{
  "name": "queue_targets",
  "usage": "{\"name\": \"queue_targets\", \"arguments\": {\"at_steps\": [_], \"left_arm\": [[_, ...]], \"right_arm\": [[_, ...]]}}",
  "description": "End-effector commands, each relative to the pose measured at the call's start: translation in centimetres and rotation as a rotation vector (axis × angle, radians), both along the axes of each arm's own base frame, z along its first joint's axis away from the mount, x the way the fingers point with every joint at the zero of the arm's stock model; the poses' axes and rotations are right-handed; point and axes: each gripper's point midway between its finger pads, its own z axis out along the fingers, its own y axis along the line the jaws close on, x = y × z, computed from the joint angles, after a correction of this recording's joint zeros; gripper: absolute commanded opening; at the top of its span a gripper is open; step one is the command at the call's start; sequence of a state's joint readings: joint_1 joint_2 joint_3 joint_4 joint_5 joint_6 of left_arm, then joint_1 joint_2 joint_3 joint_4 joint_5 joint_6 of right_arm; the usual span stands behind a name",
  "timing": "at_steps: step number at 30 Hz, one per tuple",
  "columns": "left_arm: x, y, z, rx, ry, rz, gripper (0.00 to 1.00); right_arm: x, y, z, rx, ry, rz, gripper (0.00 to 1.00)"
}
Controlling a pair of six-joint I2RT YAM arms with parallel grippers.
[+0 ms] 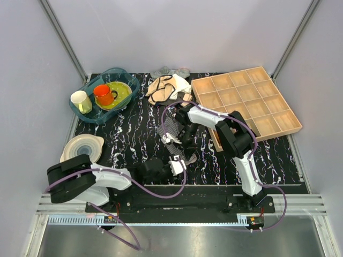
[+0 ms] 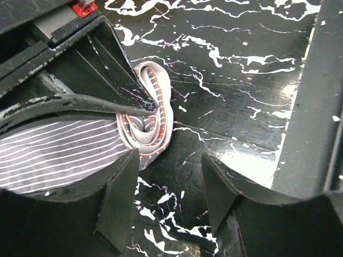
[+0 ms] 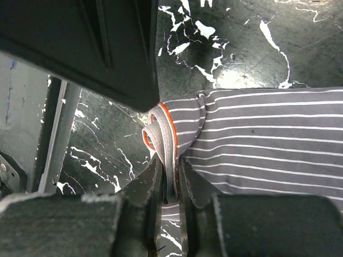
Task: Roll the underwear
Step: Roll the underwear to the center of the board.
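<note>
The underwear [image 1: 172, 127] is grey fabric with fine white stripes, lying mid-table and partly rolled. Its grey waistband with an orange-red edge [image 3: 163, 140] is curled at the near end. My right gripper [image 3: 170, 179] is shut on that waistband fold, with the striped cloth [image 3: 262, 142] spreading to the right. In the left wrist view the curled waistband [image 2: 154, 115] lies just beyond my left gripper [image 2: 170, 190], which is open and empty above the black marble surface. The right gripper's fingers [image 2: 110, 75] pinch the band there. In the top view both grippers meet at the underwear's near end, left [image 1: 174, 166], right [image 1: 180, 151].
A wooden compartment tray [image 1: 270, 126] stands at the back right. A blue basket [image 1: 126, 78] with cups and a plate is at the back left. A beige-and-white garment with black trim [image 1: 169, 88] lies behind the underwear. A pale bowl [image 1: 83, 145] sits at the left edge.
</note>
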State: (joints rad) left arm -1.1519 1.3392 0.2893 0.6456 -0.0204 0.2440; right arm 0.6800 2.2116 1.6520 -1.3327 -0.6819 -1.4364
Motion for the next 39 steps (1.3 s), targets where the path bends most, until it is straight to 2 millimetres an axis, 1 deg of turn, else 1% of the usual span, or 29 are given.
{"name": "queue_targets", "arguments": {"at_steps": [1,2,4,7,8,10,12,13,15,17,18,21,22,24,25,26,27,28,29,30,31,32,33,34,35,36,37,38,39], "left_arm": [[2.6,-2.0,3.4,-0.092,-0.127,0.065,0.56],[2.7,-2.0,2.9,-0.078,-0.130,0.068,0.57],[2.9,-2.2,2.8,-0.073,-0.137,0.067,0.57],[3.5,-2.3,2.0,-0.059,-0.146,0.091,0.58],[3.6,-2.3,1.5,-0.047,-0.142,0.098,0.59],[3.8,-2.7,1.5,-0.048,-0.150,0.093,0.59],[3.8,-2.9,0.8,-0.028,-0.143,0.084,0.59],[4.0,-3.1,0.8,-0.024,-0.146,0.092,0.59],[4.2,-3.1,0.1,-0.003,-0.143,0.101,0.52],[4.4,-3.2,-0.1,0.009,-0.140,0.103,0.42],[4.3,-3.2,-0.3,0.018,-0.134,0.103,0.23],[4.0,-3.0,-0.8,0.032,-0.113,0.098,0.00],[3.8,-3.0,-0.9,0.036,-0.100,0.088,0.00],[3.5,-2.7,-1.3,0.043,-0.075,0.081,0.00],[3.2,-2.5,-1.5,0.042,-0.039,0.072,0.00],[3.2,-2.5,-1.5,0.035,-0.018,0.069,0.00],[3.1,-2.5,-1.5,0.027,0.010,0.059,0.00],[2.7,-2.3,-1.8,0.019,0.075,0.042,0.00],[2.7,-2.4,-1.3,0.001,0.100,0.037,0.00],[2.1,-2.7,-1.0,-0.022,0.142,-0.009,0.00],[2.7,-2.1,-1.1,-0.030,0.196,0.018,0.00],[2.9,-2.0,-0.8,-0.044,0.228,0.024,0.00],[2.4,-2.7,0.0,-0.075,0.279,-0.033,0.00],[3.4,-1.7,-0.4,-0.074,0.371,0.024,0.00],[3.7,-1.5,-0.4,-0.072,0.417,0.028,0.00],[2.7,-1.7,-0.2,-0.089,0.512,-0.036,0.00],[3.9,-1.1,0.0,-0.117,0.580,0.005,0.00],[4.0,-0.9,0.1,-0.134,0.623,0.006,0.00],[3.4,-0.8,-0.2,-0.149,0.692,-0.029,0.00]], "right_arm": [[-1.3,-0.8,1.2,-0.078,0.089,-0.038,0.13],[-1.4,-0.9,1.1,-0.084,0.093,-0.039,0.13],[-1.5,-1.1,0.9,-0.096,0.098,-0.042,0.13],[-1.6,-1.0,1.0,-0.095,0.102,-0.047,0.13],[-1.5,-1.1,0.9,-0.096,0.106,-0.050,0.13],[-1.5,-1.0,1.0,-0.096,0.106,-0.053,0.13],[-1.5,-0.9,1.0,-0.097,0.106,-0.055,0.13],[-1.4,-0.9,0.9,-0.098,0.107,-0.056,0.13],[-1.4,-0.8,0.9,-0.096,0.110,-0.061,0.13],[-1.5,-0.8,1.1,-0.094,0.115,-0.065,0.13],[-1.6,-0.7,1.2,-0.089,0.121,-0.072,0.13],[-1.4,-0.4,1.8,-0.061,0.137,-0.105,0.23],[-1.2,-0.3,2.2,-0.046,0.139,-0.120,0.30],[-0.5,-0.2,2.9,0.003,0.151,-0.165,0.36],[-0.1,-0.2,3.7,0.027,0.144,-0.180,0.39],[0.2,-0.2,4.1,0.046,0.140,-0.192,0.46],[0.6,-0.2,4.7,0.071,0.133,-0.206,0.49],[1.6,-0.6,5.7,0.101,0.108,-0.233,0.51],[2.1,-0.8,6.3,0.119,0.092,-0.245,0.53],[2.7,-0.9,6.9,0.138,0.070,-0.258,0.53],[3.6,-1.5,8.0,0.168,0.034,-0.281,0.53],[4.1,-1.8,8.5,0.181,0.012,-0.292,0.54],[4.6,-2.2,8.8,0.198,-0.019,-0.293,0.54],[5.0,-2.6,9.8,0.225,-0.060,-0.298,0.54],[5.1,-2.8,10.2,0.243,-0.089,-0.288,0.54],[5.0,-3.1,9.6,0.256,-0.125,-0.264,0.54],[5.0,-3.3,10.6,0.292,-0.180,-0.245,0.54],[4.6,-3.3,10.6,0.321,-0.207,-0.212,0.55],[3.9,-3.4,9.7,0.362,-0.228,-0.162,0.59]]}}
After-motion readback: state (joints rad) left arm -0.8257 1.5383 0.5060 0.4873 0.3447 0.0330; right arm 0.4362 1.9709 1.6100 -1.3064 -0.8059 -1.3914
